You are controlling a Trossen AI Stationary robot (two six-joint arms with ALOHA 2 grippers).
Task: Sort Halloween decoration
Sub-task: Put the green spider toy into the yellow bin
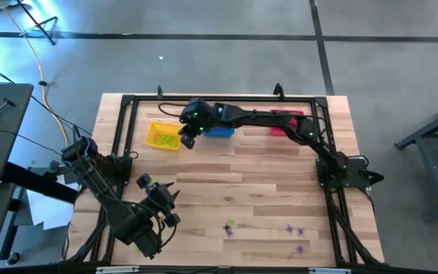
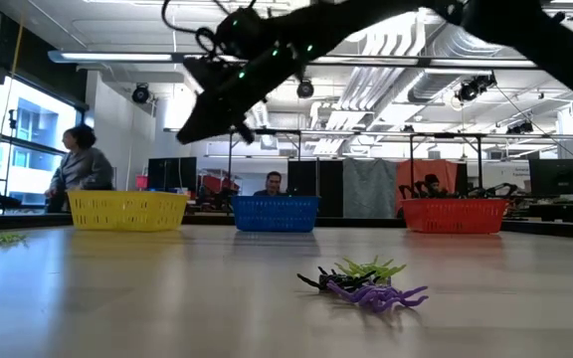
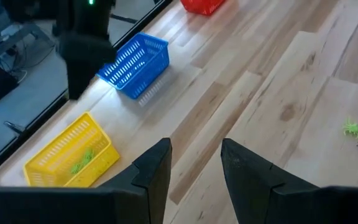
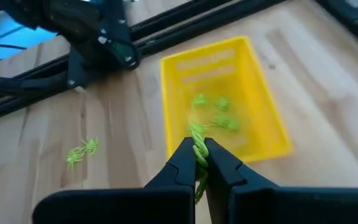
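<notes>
Over yellow basket (image 4: 263, 112), right tool (image 4: 199, 163) pinches a yellow-green spider (image 4: 197, 146).

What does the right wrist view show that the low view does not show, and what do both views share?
Only the right wrist view shows the right gripper shut on a yellow-green spider above the yellow basket, green spiders already inside it, and a stray spider on the table beside it.

Only the low view shows the blue basket, the red basket, and a spider pile of mixed colours.

Both show the yellow basket.
</notes>
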